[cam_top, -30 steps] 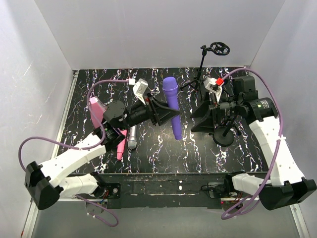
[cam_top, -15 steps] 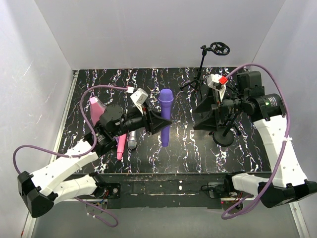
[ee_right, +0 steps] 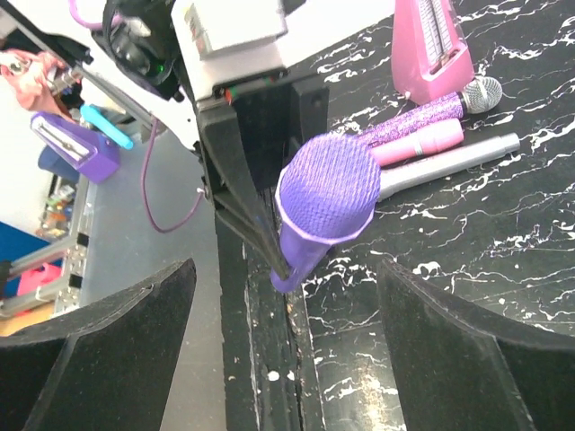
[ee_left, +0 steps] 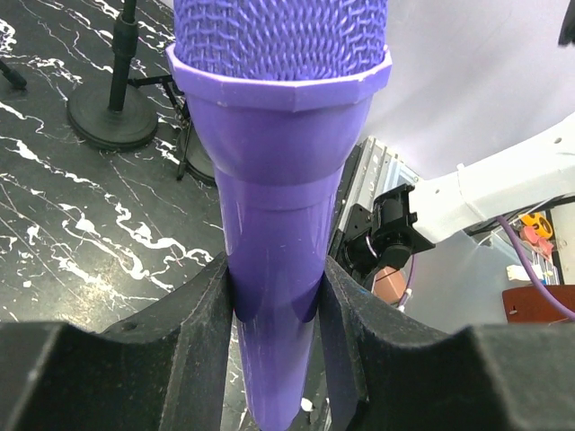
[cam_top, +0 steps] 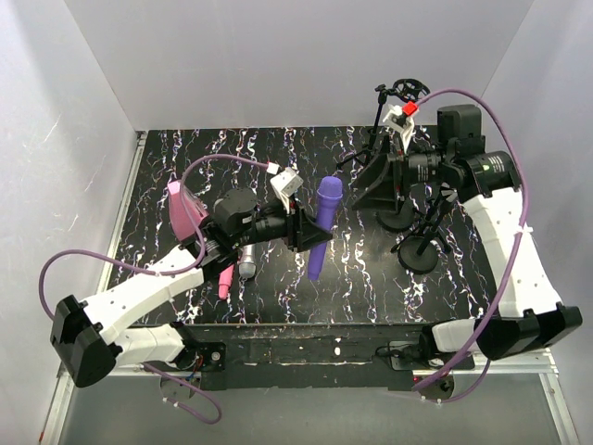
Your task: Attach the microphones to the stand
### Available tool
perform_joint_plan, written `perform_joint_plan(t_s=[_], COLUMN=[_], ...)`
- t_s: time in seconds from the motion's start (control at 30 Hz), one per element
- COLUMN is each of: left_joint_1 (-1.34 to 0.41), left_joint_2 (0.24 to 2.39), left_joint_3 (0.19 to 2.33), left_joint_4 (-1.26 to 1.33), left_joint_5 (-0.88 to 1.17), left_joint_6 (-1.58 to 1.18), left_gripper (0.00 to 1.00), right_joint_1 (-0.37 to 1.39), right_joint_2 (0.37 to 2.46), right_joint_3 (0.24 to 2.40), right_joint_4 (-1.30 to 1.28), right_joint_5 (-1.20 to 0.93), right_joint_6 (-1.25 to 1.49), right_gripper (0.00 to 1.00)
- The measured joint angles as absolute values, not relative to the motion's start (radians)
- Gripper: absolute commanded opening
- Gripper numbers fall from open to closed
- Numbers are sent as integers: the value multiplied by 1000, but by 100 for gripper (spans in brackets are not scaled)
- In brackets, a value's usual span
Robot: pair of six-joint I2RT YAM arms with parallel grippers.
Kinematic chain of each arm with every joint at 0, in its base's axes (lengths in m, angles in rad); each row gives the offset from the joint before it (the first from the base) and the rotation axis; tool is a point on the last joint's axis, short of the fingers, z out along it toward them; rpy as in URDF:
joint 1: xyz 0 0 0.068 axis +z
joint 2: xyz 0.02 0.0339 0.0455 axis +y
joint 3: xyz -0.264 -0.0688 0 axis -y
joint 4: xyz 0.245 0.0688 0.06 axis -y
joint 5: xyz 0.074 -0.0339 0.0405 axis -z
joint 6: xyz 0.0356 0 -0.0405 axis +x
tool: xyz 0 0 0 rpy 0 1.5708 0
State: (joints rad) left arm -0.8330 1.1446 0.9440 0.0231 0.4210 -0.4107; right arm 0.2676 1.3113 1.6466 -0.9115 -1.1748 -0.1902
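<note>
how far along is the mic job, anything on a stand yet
Done: nothing that shows; the stands carry no microphone. In hand: the left claw grips the purple microphone, held above the table, and the right claw is open and empty. Left: mounting it, then the glittery microphone, pink microphone and silver-grey microphone lying side by side on the table.

You face a black counter (cam_top: 213,153) veined in white, boxed in on three sides by a plain white back wall (cam_top: 278,56), left wall (cam_top: 56,139) and right wall (cam_top: 556,93). Light is even, with only soft shadows.
</note>
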Motion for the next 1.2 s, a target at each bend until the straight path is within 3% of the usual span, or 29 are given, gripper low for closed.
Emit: perform_joint_plan(t_s=[0.63,0.9,1.07,1.13,1.2], left_joint_1=[-833,-833,-833,-833,-833], left_joint_2=[1265,1272,1272,1272,1272], left_joint_3=[1007,1011,1013,1013,1013], left_joint_4=[156,163,166,160,153], left_joint_5=[470,472,480,477,471], left_joint_6=[-466,-474,-475,-477,-483], left_gripper=[0,0,1,14,47], right_joint_1=[367,389,389,389,389], right_joint_2=[1403,1416,1420,1427,1436], right_joint_3=[1671,1670,1669,1669,1674], right_joint_4=[-726,-724,-723,-723,-727], right_joint_5=[-1075,-1046,-1034,-1038,-1042], right_joint_6=[121,123,120,121,117], right_gripper=[87,61,28,20,17])
